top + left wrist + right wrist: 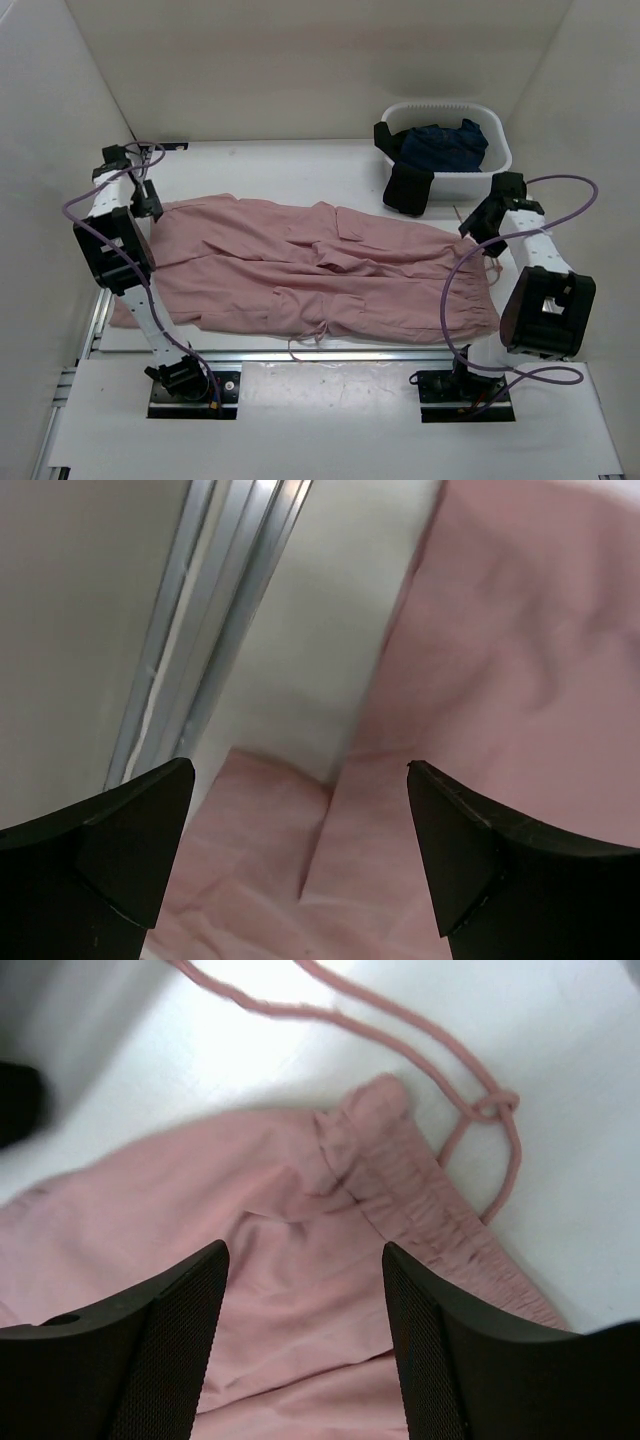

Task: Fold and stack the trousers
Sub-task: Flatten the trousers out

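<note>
The dusty-pink trousers (pixel 320 265) lie spread flat across the table, leg ends to the left and gathered waistband to the right. My left gripper (pixel 150 203) hovers over the far left leg ends. In the left wrist view it (pixel 300 770) stands wide open above two pink leg hems (pixel 270 820), with nothing between its fingers. My right gripper (pixel 478 228) is over the far right corner of the waistband. In the right wrist view it (pixel 305 1250) is open above the gathered waistband (pixel 430 1210). A thin pink drawstring (pixel 400 1025) loops on the white table beyond.
A white basket (pixel 497 165) stands at the back right holding a dark navy garment (pixel 445 145). A black garment (pixel 408 188) hangs over its near rim, close to the trousers. An aluminium rail (pixel 210 610) runs along the table's left edge. White walls enclose three sides.
</note>
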Robot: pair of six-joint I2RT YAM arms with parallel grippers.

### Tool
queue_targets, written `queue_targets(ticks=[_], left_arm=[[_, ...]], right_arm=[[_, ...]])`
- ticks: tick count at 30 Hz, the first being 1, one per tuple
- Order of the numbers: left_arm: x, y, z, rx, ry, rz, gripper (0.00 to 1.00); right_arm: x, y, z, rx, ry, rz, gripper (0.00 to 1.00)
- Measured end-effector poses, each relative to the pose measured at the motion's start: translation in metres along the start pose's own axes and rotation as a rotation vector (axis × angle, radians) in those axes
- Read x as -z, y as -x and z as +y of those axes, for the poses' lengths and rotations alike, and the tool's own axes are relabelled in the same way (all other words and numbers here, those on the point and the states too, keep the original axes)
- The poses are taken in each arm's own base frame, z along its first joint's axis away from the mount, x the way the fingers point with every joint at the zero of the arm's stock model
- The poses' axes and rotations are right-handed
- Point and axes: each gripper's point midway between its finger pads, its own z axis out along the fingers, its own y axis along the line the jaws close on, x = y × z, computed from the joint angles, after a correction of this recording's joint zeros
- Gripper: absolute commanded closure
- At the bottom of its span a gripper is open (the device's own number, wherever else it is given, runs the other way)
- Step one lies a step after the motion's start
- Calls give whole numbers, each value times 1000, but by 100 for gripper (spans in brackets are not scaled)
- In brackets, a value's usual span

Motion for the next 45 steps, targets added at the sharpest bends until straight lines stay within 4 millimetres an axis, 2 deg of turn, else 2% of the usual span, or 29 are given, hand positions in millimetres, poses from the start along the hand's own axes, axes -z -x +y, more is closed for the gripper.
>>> queue_targets(ticks=[3, 6, 8, 10, 11, 13, 14, 15, 17, 20, 21, 23, 24, 25, 28, 30, 33, 35, 37, 39, 43, 45], left_arm=[[-3, -29, 11, 12, -3, 82, 1], [-8, -52, -2, -5, -53, 152, 1], [-10, -64, -14, -21, -88, 192, 15], [-14, -70, -21, -27, -108, 216, 34], [-16, -73, -25, -34, -116, 226, 58], [-19, -76, -29, -41, -119, 238, 82], [-21, -77, -28, -46, -115, 243, 86], [-21, -77, -26, -47, -106, 244, 86], [-24, -75, -17, -35, -78, 236, 86], [-31, -70, 6, -3, -16, 216, 86], [-34, -69, 16, 13, 7, 208, 80], [-36, -67, 30, 34, 40, 200, 62], [-37, -66, 36, 40, 51, 198, 48], [-37, -64, 41, 53, 62, 193, 22], [-33, -50, 44, 60, 66, 157, 7], [-28, -33, 38, 59, 51, 116, 6], [-13, 6, 27, 55, 15, 22, 5], [-5, 40, 19, 58, -10, -64, 4], [-4, 58, 7, 48, -27, -108, 3], [-17, 61, -8, 28, -41, -102, 0], [-69, 43, -39, -10, -71, -10, 0], [-68, 64, -40, -10, -60, -70, 0]], right_arm=[[6, 24, 14, -16, 22, -37, 30], [-5, 52, 36, -44, 41, -56, 30], [-24, 59, 45, -64, 36, -39, 30], [-50, 50, 46, -83, 10, 15, 32], [-62, 42, 44, -90, -9, 52, 39], [-84, 24, 37, -104, -54, 122, 48], [-93, 16, 33, -116, -74, 152, 67], [-99, 10, 30, -114, -91, 173, 75], [-100, 10, 26, -147, -101, 182, 89], [-98, 8, 19, -182, -94, 175, 100], [-97, 7, 17, -187, -92, 173, 100], [-96, 5, 12, -186, -91, 171, 100], [-95, 5, 11, -181, -91, 171, 100], [-95, 5, 11, -173, -90, 172, 100], [-94, 5, 10, -138, -82, 172, 100], [-93, 4, 10, -122, -82, 175, 100], [-92, 6, 10, -102, -77, 176, 100], [-90, 8, 11, -90, -74, 176, 100], [-87, 12, 12, -80, -69, 171, 100], [-85, 16, 14, -72, -64, 165, 100], [-79, 24, 17, -58, -52, 149, 100], [-77, 27, 18, -53, -48, 142, 100]])
